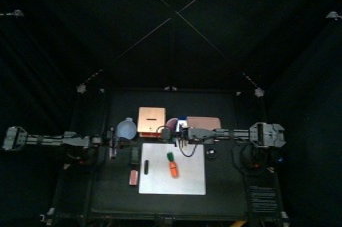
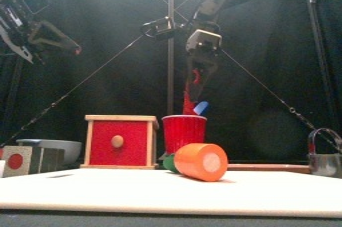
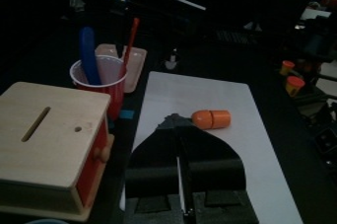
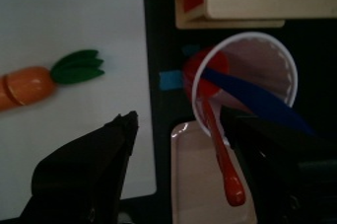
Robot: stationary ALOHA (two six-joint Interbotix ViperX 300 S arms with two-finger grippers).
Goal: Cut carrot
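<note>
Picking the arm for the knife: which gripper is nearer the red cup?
Right. The right gripper hangs open directly over the red cup, jaws at its rim. The left gripper is shut, off the white board's left side, beside the wooden box.

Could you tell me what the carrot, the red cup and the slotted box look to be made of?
The carrot looks like smooth matte toy plastic or painted wood: uniform orange, flat cut face, stiff green top. The red cup seems thin glossy plastic, with a white inside and a slim rolled rim. The slotted box appears to be pale unfinished wood with visible grain and red-painted side panels.
</note>
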